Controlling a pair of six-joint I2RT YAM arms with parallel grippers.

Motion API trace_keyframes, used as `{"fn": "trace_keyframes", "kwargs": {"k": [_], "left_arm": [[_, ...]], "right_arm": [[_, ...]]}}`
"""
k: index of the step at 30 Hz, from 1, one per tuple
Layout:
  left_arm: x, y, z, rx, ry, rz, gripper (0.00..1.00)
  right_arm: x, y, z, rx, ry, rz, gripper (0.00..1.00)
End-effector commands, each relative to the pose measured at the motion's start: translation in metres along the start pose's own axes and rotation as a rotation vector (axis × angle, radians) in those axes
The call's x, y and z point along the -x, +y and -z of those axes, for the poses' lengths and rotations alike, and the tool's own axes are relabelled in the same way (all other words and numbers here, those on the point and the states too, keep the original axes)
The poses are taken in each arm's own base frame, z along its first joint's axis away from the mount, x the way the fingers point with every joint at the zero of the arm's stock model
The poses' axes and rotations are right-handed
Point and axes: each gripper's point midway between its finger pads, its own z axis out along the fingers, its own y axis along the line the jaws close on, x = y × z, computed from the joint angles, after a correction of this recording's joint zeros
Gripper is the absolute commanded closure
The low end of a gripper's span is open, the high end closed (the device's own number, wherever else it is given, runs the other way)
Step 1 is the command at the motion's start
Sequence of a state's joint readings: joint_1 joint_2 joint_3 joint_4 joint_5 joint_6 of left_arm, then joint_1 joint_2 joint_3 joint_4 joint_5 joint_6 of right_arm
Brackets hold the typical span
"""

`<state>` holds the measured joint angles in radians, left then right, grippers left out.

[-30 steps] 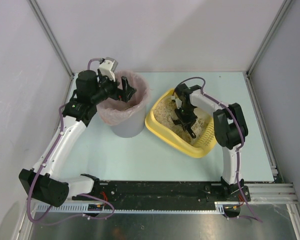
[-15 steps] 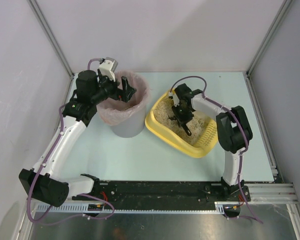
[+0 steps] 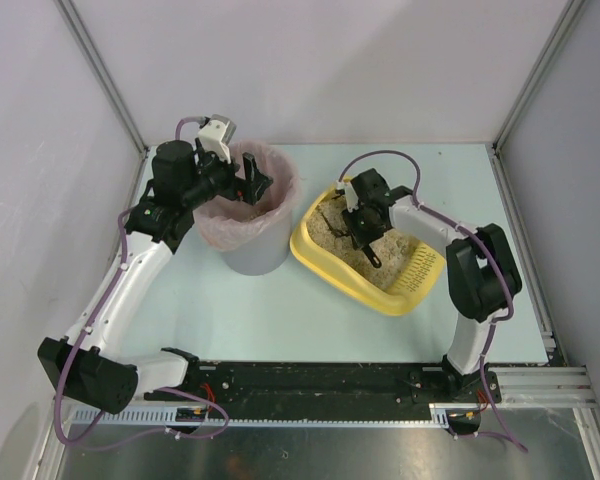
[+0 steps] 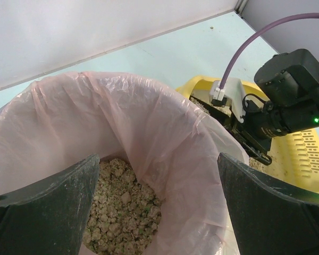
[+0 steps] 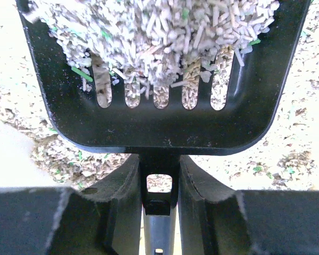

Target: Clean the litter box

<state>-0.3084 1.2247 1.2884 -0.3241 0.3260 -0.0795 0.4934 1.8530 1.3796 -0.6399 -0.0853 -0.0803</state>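
Black scoop (image 5: 159,106), heaped with litter (image 5: 165,21), sits clamped by its handle in the right gripper (image 5: 159,183), seemingly just above the litter box (image 3: 423,272) beside the bin (image 3: 252,255). Carry it level to the bin, where the left gripper (image 4: 159,212) hangs spread wide and empty.

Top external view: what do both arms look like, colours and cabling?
Both the left arm and right arm have white links, bulky black joint housings and a purple cable along each. The left one carries a white camera block; fingers are broad and black.
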Motion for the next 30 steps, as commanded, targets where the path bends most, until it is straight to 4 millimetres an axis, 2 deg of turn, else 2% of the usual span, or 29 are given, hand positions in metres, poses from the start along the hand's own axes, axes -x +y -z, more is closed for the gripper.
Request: {"fn": "trace_keyframes", "kwargs": {"k": [1,8,22,25,30], "left_arm": [[0.006,-0.005,0.002,-0.019,-0.024,-0.027,0.04],[0.007,-0.005,0.002,-0.018,-0.025,-0.029,0.04],[0.006,-0.005,0.002,-0.019,-0.024,-0.027,0.04],[0.006,-0.006,0.003,-0.022,-0.025,-0.027,0.04],[0.006,-0.006,0.002,-0.022,-0.024,-0.025,0.04]], "right_arm": [[0.014,0.0,0.018,-0.017,-0.08,0.022,1.0],[-0.008,-0.006,0.024,-0.043,-0.006,0.022,1.0],[-0.049,-0.019,0.072,-0.076,0.097,0.026,1.0],[-0.055,-0.018,0.077,-0.073,0.111,0.023,1.0],[-0.058,-0.005,0.078,-0.053,0.112,0.023,1.0]]}}
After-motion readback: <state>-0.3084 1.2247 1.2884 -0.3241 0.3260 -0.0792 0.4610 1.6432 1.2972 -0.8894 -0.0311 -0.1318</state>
